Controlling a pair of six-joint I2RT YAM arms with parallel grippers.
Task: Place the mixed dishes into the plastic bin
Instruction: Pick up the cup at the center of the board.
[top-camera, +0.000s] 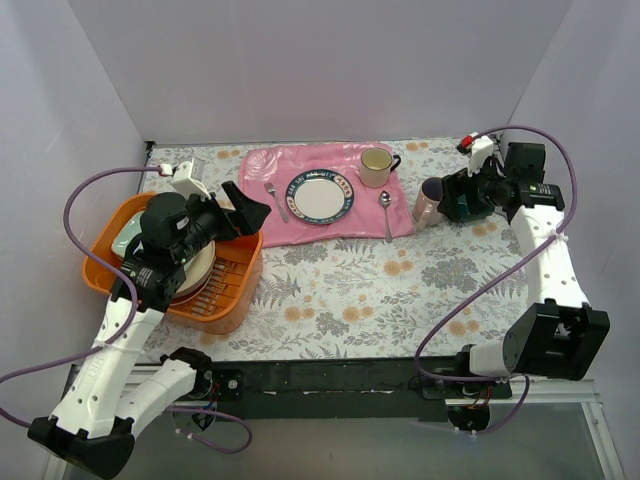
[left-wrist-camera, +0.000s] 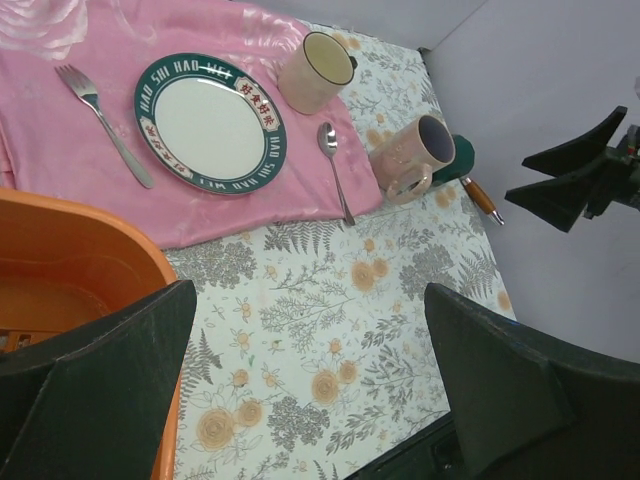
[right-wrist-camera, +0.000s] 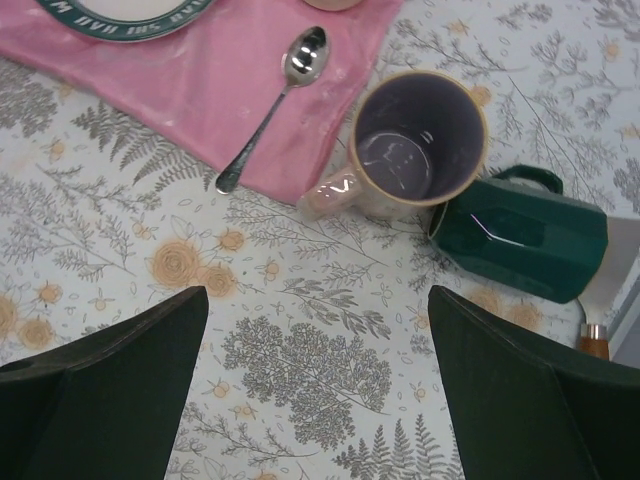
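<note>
**Three mugs outside the bin, both grippers released**

The orange bin (top-camera: 228, 300) sits at the left of the flower-patterned table (top-camera: 400, 290), just beside the pink cloth mat (top-camera: 330, 225). Inside it lie a pale green tray (top-camera: 125, 238) and a stack of round plates (top-camera: 203, 262), largely hidden under the left arm. The left gripper (left-wrist-camera: 310, 385) hangs above the bin's right-hand rim with its fingers spread wide and nothing between them.

The pink mug (right-wrist-camera: 415, 150) stands upright on the table at the right edge of the mat. The dark green mug (right-wrist-camera: 520, 235) lies on its side against it, the two touching, its mouth turned toward the pink mug. The right gripper (right-wrist-camera: 315, 390) hovers above the bare tablecloth near both mugs. Its fingers are parted and it holds nothing.

On the mat rest a white plate with a dark green rim (left-wrist-camera: 210, 122), a fork (left-wrist-camera: 105, 125) on one side of it and a spoon (left-wrist-camera: 335, 165) on the other, and a cream-yellow mug (left-wrist-camera: 315, 70) standing upright near the far edge.
</note>
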